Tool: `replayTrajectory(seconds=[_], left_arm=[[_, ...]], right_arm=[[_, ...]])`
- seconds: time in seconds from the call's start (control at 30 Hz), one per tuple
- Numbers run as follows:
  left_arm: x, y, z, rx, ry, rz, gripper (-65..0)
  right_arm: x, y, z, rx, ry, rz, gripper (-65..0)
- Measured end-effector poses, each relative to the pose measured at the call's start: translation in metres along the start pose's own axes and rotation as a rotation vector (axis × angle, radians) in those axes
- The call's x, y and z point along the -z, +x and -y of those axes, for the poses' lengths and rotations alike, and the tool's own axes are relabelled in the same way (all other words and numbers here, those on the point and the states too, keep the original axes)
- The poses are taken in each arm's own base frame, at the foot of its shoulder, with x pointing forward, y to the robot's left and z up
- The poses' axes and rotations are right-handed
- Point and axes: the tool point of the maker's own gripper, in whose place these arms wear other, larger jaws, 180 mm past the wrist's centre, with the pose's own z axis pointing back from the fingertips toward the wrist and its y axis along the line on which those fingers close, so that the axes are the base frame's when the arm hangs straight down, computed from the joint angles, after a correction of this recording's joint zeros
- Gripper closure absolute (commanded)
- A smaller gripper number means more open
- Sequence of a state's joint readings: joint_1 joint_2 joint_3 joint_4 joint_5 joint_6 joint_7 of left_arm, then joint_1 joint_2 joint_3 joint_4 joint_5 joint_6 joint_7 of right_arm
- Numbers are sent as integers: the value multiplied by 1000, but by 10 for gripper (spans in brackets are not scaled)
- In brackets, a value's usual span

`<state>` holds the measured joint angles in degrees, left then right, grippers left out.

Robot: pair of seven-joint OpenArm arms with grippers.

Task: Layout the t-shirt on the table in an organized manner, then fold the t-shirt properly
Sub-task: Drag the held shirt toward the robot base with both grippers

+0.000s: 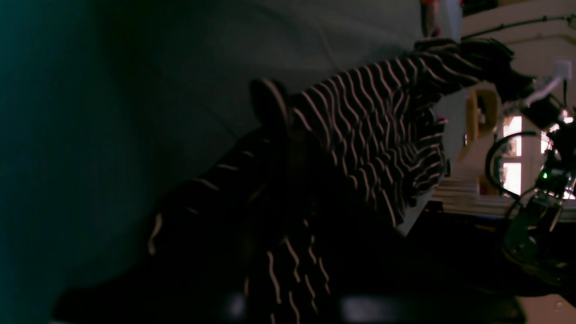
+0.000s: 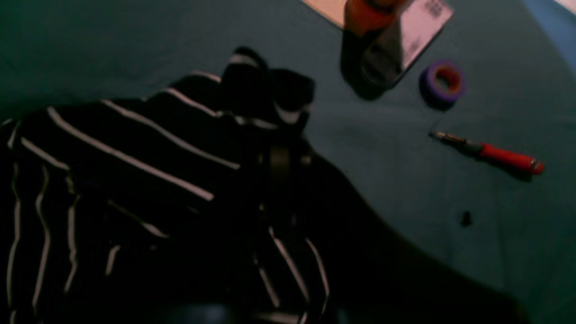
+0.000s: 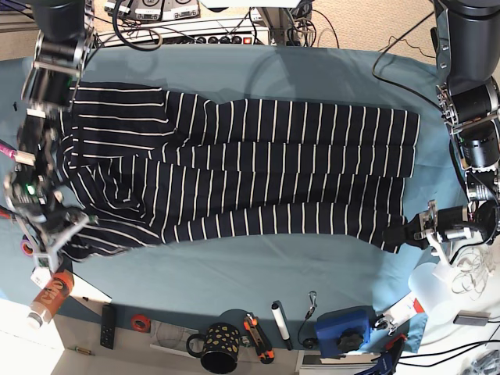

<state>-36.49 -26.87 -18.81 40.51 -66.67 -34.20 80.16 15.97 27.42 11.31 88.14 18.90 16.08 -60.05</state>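
Navy, white-striped t-shirt: spread lengthwise across the middle of the teal desk, partly doubled over, reaching almost from one short edge to the other. Left tool: pressed together, pinching the shirt's corner near the front edge at one short end; cloth there rises off the desk. Right tool: pressed together, pinching bunched fabric at the opposite short end. Near the front edge: patterned mug, white marker, red-handled screwdriver, purple tape roll
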Motion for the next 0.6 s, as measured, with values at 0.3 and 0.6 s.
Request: replayTrajectory(seconds=[0.3,0.6], left_arm=[[-4,-53,-13,56,68,-73,0],[-18,-67,25,434,334,-68,0]], right_arm=[[-18,-32,14,110,119,-16,0],[-30,-45,15,121,187,-74,0]])
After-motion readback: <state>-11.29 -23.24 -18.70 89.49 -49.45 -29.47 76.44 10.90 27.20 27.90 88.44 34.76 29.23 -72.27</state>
